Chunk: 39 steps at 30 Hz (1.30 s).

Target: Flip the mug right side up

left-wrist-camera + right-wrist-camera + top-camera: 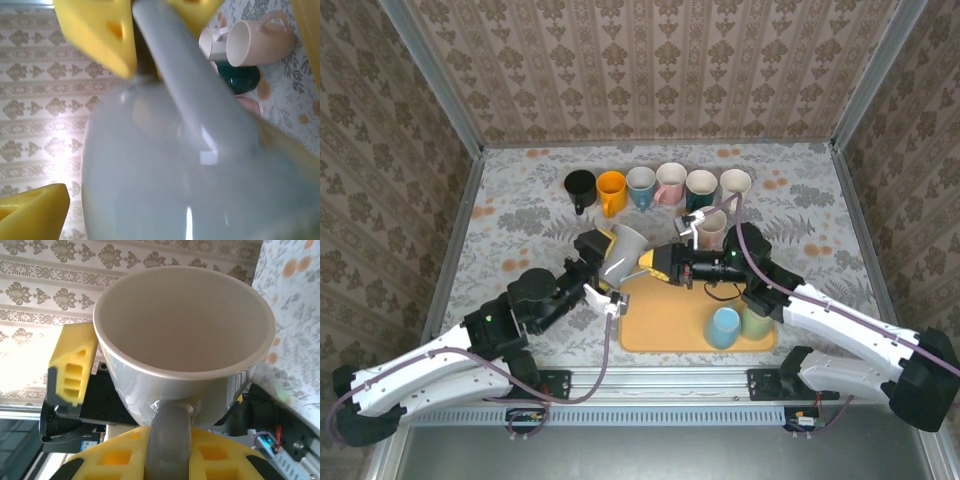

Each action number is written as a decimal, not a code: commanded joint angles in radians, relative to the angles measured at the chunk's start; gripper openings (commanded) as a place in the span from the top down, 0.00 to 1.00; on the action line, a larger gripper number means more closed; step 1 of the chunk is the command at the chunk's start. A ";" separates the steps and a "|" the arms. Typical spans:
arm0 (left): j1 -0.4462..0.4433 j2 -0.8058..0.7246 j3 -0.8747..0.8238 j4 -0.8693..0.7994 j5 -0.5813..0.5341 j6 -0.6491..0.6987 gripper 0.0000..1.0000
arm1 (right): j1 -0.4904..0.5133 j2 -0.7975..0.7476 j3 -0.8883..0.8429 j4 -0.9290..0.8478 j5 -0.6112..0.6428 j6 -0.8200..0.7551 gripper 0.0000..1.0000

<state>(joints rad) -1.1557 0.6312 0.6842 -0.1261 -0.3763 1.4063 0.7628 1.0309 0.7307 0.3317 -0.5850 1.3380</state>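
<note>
A grey mug (pixel 623 252) hangs tilted in the air above the table, between the two grippers. My right gripper (pixel 652 262) is shut on its handle (pixel 170 440), the yellow fingers (pixel 115 460) pressing it from both sides. In the right wrist view the mug's open mouth (pixel 185 315) faces the camera. My left gripper (pixel 603 272) stands open around the mug's body (pixel 190 165). A strip of wall shows between its yellow finger (pixel 30 210) and the mug.
Along the back stands a row of mugs: black (pixel 580 184), orange (pixel 611 190), blue (pixel 640 185), pink (pixel 670 182), dark teal (pixel 700 186), white (pixel 735 183). A beige mug (pixel 711 228) stands nearer. The orange tray (pixel 660 320) carries a light blue mug (pixel 723 327) and a green one (pixel 757 322).
</note>
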 commanded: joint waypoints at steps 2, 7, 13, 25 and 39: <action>0.014 -0.030 -0.043 -0.039 -0.084 -0.199 0.00 | -0.016 -0.131 0.069 -0.164 0.148 -0.206 0.95; 0.026 -0.069 -0.072 -0.054 -0.166 -0.458 0.00 | -0.012 -0.192 0.181 -0.537 0.369 -0.571 1.00; 0.056 -0.008 0.023 -0.287 -0.046 -0.952 0.00 | -0.001 -0.159 0.200 -0.651 0.598 -0.939 1.00; 0.211 0.240 0.216 -0.419 0.246 -1.412 0.00 | 0.009 0.133 0.134 -0.318 0.829 -1.098 1.00; 0.386 0.158 0.093 -0.209 0.465 -1.614 0.00 | 0.006 0.450 0.059 0.031 0.985 -1.053 1.00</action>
<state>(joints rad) -0.7940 0.7837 0.7509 -0.3481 0.0437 -0.1520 0.7647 1.4513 0.7784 0.1928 0.3210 0.2680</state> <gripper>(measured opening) 0.997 0.188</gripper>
